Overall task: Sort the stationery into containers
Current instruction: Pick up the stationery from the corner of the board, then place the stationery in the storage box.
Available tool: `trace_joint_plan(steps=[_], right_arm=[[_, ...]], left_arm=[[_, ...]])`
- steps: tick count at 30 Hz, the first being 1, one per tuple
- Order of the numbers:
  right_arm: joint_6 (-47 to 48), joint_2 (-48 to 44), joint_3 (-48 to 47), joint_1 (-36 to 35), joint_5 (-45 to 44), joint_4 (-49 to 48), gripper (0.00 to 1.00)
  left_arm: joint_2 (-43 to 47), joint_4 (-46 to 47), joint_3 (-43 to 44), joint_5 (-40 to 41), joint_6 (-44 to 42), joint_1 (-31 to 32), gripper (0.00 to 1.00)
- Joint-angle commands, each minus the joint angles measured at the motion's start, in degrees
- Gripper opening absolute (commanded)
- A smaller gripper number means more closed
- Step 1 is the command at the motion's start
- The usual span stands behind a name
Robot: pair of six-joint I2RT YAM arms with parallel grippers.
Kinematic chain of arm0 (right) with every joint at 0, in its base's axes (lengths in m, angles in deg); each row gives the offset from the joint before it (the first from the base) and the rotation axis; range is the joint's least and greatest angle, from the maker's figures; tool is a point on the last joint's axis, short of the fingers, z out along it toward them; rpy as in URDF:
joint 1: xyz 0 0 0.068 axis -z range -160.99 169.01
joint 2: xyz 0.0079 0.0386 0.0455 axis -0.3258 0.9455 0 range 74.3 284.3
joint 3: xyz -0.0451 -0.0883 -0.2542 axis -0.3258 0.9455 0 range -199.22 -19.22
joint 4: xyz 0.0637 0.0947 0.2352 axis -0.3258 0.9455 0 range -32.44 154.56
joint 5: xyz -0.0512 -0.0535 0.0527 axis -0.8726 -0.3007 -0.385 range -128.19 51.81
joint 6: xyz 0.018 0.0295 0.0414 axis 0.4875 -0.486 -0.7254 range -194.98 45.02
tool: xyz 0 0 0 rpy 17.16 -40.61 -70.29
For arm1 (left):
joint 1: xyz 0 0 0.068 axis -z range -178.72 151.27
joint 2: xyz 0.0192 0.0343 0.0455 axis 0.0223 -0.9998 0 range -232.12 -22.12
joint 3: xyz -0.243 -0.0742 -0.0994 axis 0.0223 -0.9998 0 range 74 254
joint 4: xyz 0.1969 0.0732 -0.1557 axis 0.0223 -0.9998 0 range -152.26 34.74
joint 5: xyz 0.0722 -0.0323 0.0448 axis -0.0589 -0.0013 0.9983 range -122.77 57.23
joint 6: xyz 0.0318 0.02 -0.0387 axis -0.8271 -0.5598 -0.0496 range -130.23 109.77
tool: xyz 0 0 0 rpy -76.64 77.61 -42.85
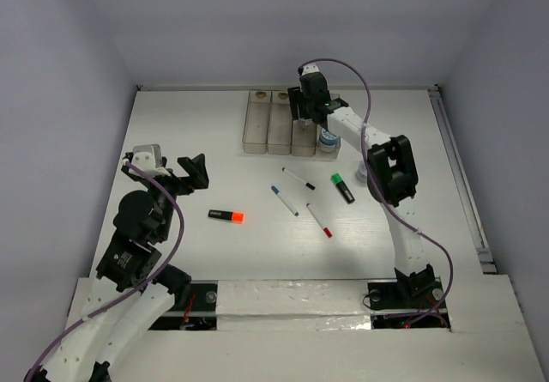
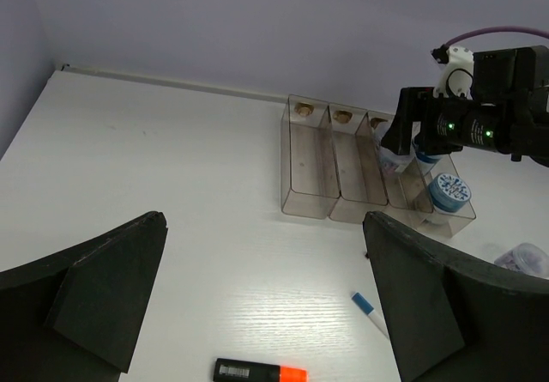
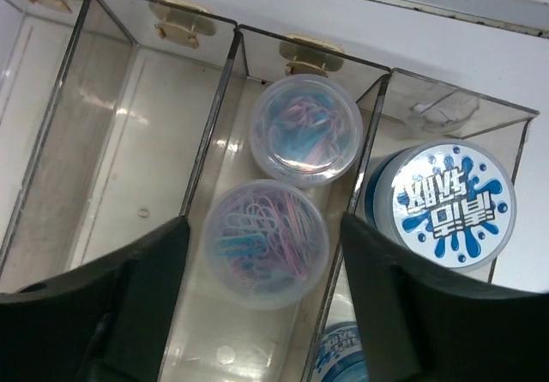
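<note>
Four joined translucent bins (image 1: 257, 129) stand at the table's back. My right gripper (image 1: 307, 114) hangs open over the third bin, its fingers either side of a clear tub of paper clips (image 3: 266, 243) without gripping it. A second clip tub (image 3: 306, 129) lies behind it. Two blue-white rolls (image 3: 442, 204) sit in the fourth bin. The orange-tipped highlighter (image 1: 227, 216), green-tipped highlighter (image 1: 343, 187) and the black-capped (image 1: 298, 178), blue-capped (image 1: 285, 200) and red-capped (image 1: 319, 221) pens lie on the table. My left gripper (image 1: 184, 174) is open and empty, left of them.
Another clear tub (image 2: 523, 257) stands on the table right of the bins, beside my right arm. The two leftmost bins (image 3: 103, 133) hold nothing. In the left wrist view the orange highlighter (image 2: 257, 371) lies below the open jaws. Walls close in at the back and sides.
</note>
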Motion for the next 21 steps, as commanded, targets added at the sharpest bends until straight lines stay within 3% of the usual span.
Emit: trace_joint_plan(steps=[1,5,11,17,21], right_arm=[[0.36,-1.17,-0.86,-0.46,-2.13,-3.16,0.78],[-0.78,-5.29,3.54,-0.46,-1.26,-3.95,0.91],[-2.36,-14.95,8.80,-0.46,-3.97,-2.02,0.90],[-13.50,-38.38,39.55,5.77,-4.42,-5.88,0.90],[-15.99,-46.15,53.63,12.54,-3.10,-4.48,1.00]], left_arm=[[-0.57,2.50,-0.10,-0.40,0.19,-0.26,0.99],[-0.65,2.59,-0.01,-0.84,0.19,-0.26,0.99],[-0.13,2.41,0.08,-1.37,0.28,-0.26,0.99],[2.86,2.68,-0.19,-3.21,0.54,-0.26,0.99],[4.09,2.94,-0.27,-4.88,0.63,-0.26,0.99]])
